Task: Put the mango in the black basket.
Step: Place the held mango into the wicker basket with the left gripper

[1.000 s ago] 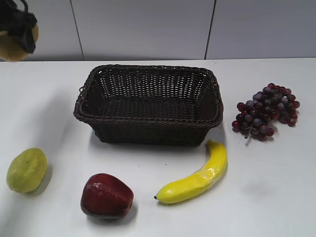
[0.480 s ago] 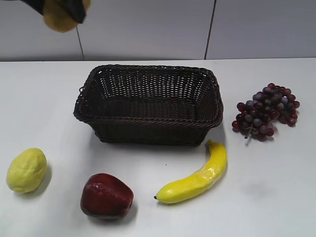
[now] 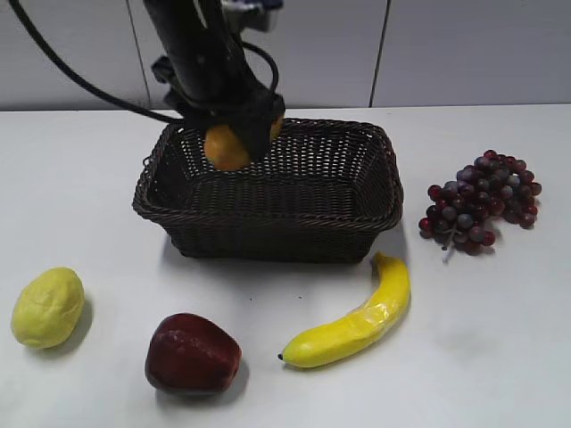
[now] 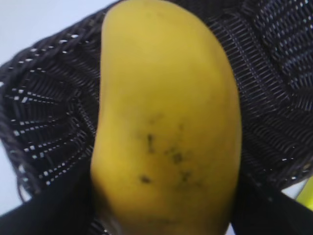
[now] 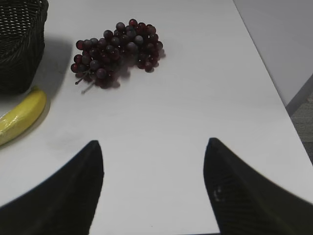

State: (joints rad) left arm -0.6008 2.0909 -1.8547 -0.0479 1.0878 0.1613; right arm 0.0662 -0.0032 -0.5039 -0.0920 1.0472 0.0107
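My left gripper [image 3: 239, 134] is shut on the mango [image 3: 224, 148], a smooth orange-yellow fruit with dark specks. It holds the mango over the left rear part of the black basket [image 3: 357, 201], at about rim height. In the left wrist view the mango [image 4: 166, 122] fills the frame, with the basket's woven wall [image 4: 49, 112] behind it. My right gripper [image 5: 154, 147] is open and empty above bare table; it does not show in the exterior view.
A pale yellow-green lemon-like fruit [image 3: 47, 307], a dark red apple [image 3: 192, 353] and a banana [image 3: 357, 316] lie in front of the basket. A bunch of dark grapes [image 3: 482, 201] lies to its right. The right wrist view shows the grapes [image 5: 115, 51], the banana [image 5: 19, 117] and the table's right edge.
My left arm has carried the mango from the upper left corner of the view rightward and down, to over the basket. The other fruits have not moved.
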